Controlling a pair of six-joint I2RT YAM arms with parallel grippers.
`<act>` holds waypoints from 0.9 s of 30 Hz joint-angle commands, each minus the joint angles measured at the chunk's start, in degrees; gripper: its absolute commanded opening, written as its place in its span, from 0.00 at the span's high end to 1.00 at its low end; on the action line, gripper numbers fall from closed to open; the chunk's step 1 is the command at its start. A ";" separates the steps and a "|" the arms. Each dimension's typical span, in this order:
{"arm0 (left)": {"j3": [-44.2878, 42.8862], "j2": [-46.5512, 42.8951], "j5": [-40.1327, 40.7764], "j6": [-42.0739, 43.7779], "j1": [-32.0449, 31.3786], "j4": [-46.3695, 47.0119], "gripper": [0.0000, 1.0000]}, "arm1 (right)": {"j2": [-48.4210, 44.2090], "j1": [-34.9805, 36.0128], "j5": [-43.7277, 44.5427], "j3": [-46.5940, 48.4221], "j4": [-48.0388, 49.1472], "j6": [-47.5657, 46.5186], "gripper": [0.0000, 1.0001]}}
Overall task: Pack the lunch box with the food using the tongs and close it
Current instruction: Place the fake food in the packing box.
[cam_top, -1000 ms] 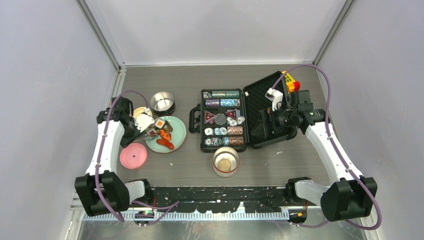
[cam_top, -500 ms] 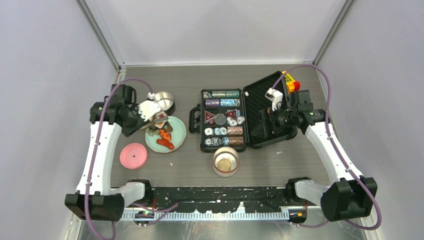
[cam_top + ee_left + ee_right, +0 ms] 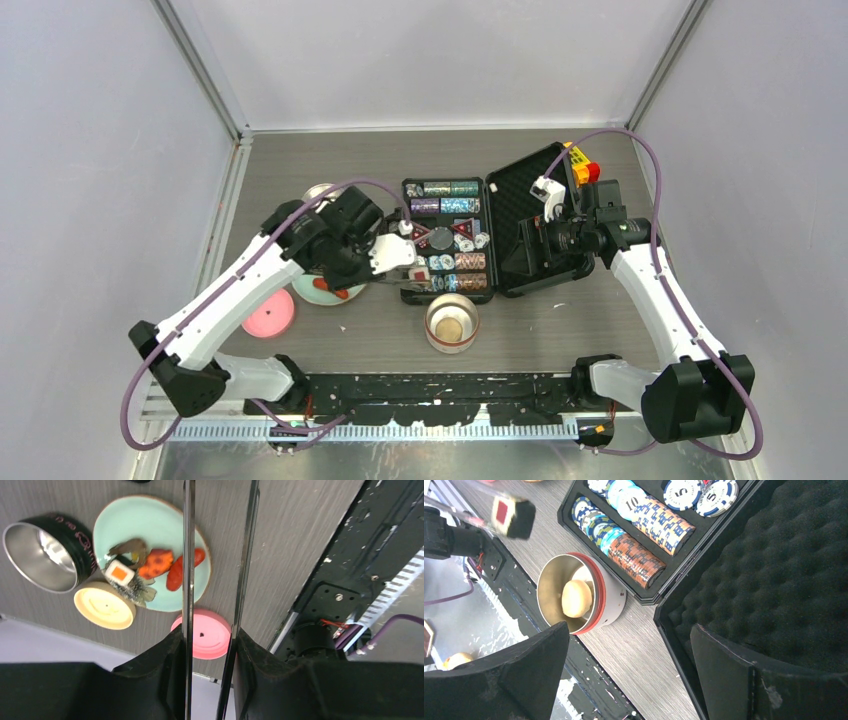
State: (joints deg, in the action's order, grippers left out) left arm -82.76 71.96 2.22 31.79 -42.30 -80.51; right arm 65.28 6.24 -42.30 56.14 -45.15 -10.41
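Note:
My left gripper (image 3: 395,252) (image 3: 210,640) is shut on the tongs (image 3: 188,555), whose two thin metal arms run up out of the left wrist view. The tongs' tips pinch a dark block with a red face (image 3: 513,514) (image 3: 420,272) over the case's near left corner. The pale tub (image 3: 452,322) (image 3: 579,597) stands open with a tan disc (image 3: 576,598) inside. Red-orange sausages (image 3: 175,572) and another block (image 3: 120,572) lie on the green plate (image 3: 145,525). The steel tub (image 3: 42,555), cream lid (image 3: 104,605) and pink lid (image 3: 202,632) surround it. My right gripper (image 3: 540,245) (image 3: 629,680) hangs open and empty.
An open black case of poker chips (image 3: 445,240) (image 3: 644,520) lies mid-table, its foam-lined lid (image 3: 784,570) raised under my right gripper. The black base rail (image 3: 440,390) runs along the near edge. A yellow-and-red object (image 3: 582,165) sits behind the case lid.
My left arm has swung right from over the plate to the case's left side, carrying the tongs and the block. The right arm has not moved.

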 commanded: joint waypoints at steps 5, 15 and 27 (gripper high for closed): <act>-6.64 5.28 -5.58 -3.60 -8.83 -0.97 0.75 | -0.46 -0.23 -0.25 1.08 0.68 -0.84 0.05; -6.52 11.62 -5.76 -3.11 -15.01 0.51 0.72 | -0.76 -0.29 0.51 0.99 0.76 -0.93 0.05; -5.20 14.36 -6.15 -3.36 -16.56 3.77 0.68 | -0.48 -0.26 0.45 0.99 0.70 -0.92 0.05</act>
State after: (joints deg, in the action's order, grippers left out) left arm -88.53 86.15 -2.79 28.88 -58.26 -79.33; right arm 65.28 6.24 -42.02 56.14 -45.15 -10.41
